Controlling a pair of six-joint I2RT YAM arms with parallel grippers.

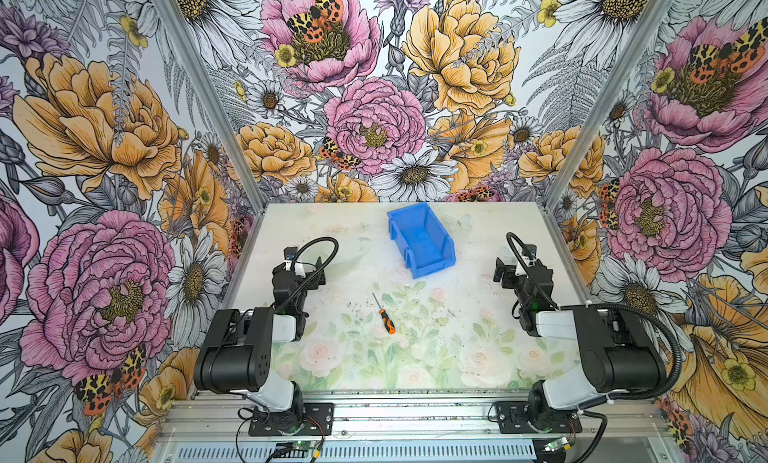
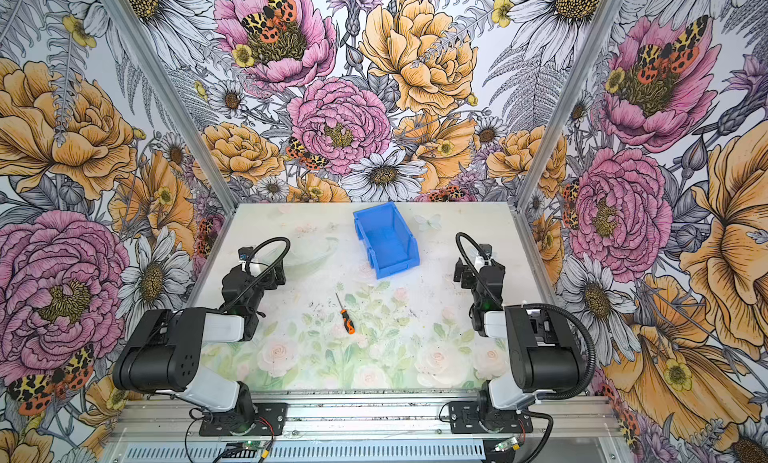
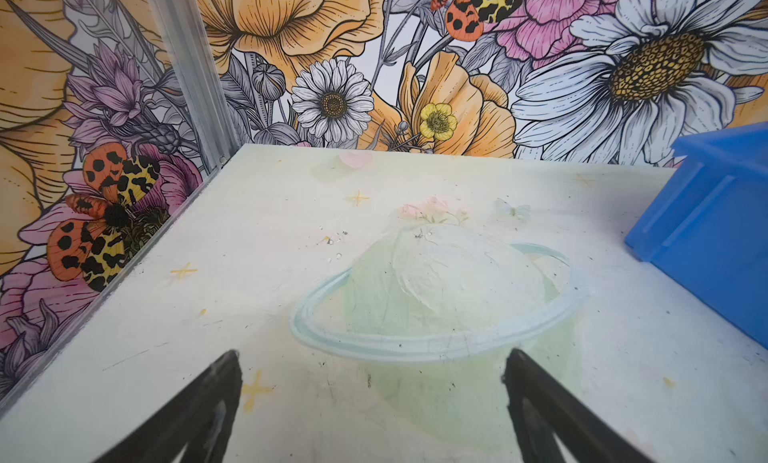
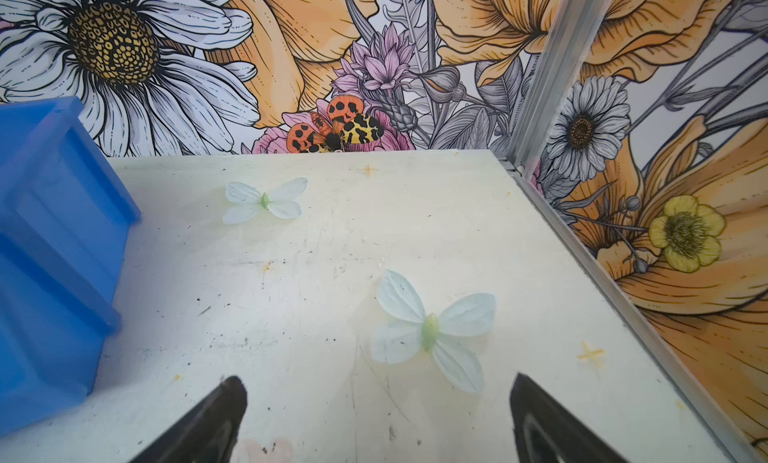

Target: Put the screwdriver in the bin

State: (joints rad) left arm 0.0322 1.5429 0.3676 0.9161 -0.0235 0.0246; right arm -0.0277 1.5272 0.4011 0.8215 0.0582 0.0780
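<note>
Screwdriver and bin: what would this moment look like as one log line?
screwdriver: lying on table, untouched | bin: empty | left gripper: open, empty | right gripper: open, empty

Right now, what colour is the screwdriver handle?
Orange with black accents; the screwdriver lies on the table with a thin silver shaft. Clearest in both top views.

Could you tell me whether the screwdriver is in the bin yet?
Out: the screwdriver lies on the table, short of the bin.
</note>
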